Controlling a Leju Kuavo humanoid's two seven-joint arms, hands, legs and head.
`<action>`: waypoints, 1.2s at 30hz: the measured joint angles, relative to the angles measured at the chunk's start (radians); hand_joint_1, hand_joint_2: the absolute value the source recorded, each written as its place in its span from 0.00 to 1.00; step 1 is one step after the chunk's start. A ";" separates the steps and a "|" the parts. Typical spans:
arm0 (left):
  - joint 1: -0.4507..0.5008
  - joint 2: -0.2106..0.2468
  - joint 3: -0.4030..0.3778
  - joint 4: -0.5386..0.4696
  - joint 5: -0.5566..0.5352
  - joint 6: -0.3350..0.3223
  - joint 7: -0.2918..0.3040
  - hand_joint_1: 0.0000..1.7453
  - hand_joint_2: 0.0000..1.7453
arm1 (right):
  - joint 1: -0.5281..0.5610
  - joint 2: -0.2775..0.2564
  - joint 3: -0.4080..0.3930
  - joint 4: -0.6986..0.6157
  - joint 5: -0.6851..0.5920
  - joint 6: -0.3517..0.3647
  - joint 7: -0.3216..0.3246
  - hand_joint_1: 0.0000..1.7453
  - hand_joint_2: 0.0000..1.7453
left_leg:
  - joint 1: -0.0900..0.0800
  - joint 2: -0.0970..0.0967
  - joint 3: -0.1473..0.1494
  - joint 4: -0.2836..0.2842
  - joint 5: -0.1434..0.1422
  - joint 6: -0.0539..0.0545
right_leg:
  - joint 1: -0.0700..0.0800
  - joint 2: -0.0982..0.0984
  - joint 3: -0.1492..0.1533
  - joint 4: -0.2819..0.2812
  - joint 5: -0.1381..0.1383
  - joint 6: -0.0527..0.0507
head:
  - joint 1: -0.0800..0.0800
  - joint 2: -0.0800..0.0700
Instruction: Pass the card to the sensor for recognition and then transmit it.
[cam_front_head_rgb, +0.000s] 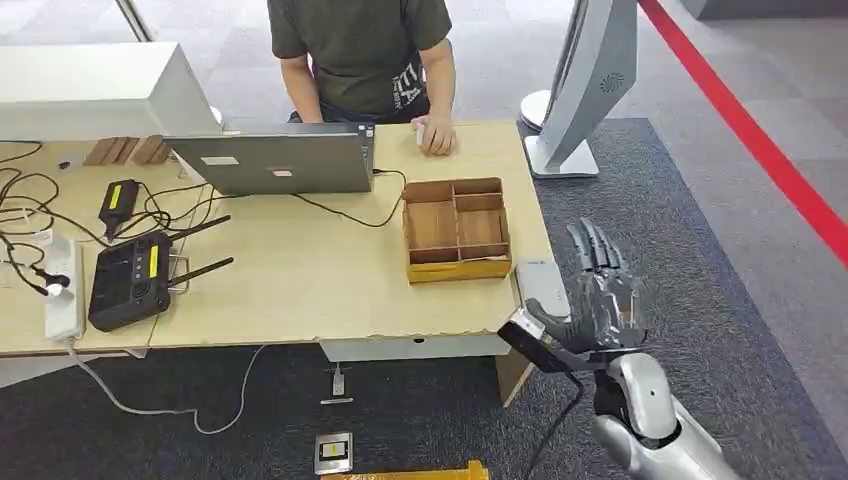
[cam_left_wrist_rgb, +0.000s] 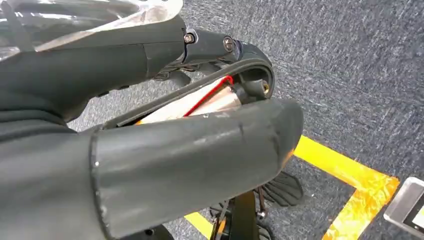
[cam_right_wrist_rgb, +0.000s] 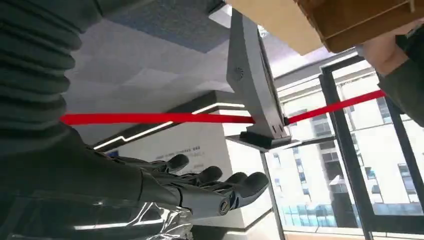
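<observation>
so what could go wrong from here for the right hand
The right hand has fingers straight, off the table corner, gripping nothing I can see. The pale flat piece sits right at the edge; a clumsy reach might knock it off. Swinging inward could bump the wooden tray.

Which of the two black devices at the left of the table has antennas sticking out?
The larger black box near the table's front edge, beside the white power strip: two thin antennas point right from it. The smaller black device behind it has a yellow label and none.
</observation>
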 joint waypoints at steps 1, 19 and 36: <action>0.000 -0.001 0.000 0.000 -0.001 -0.001 -0.002 0.00 0.00 | 0.000 0.011 0.002 0.007 0.005 0.004 -0.002 0.00 1.00 | 0.000 0.000 0.000 0.000 0.000 0.000 | 0.000 0.000 0.000 0.000 0.000 0.000 | 0.000 0.000; -0.002 -0.002 0.000 0.000 -0.027 -0.023 0.001 0.00 0.00 | -0.119 0.192 0.044 0.194 0.217 0.176 -0.023 0.00 1.00 | 0.000 0.000 0.000 0.000 0.000 0.000 | 0.000 0.000 0.000 0.000 0.000 0.000 | 0.000 0.000; -0.002 -0.002 0.000 0.000 -0.046 -0.030 0.010 0.00 0.00 | -0.214 0.222 0.075 0.303 0.301 0.247 -0.003 0.00 1.00 | 0.000 0.000 0.000 0.000 0.000 0.000 | 0.000 0.000 0.000 0.000 0.000 0.000 | 0.000 0.000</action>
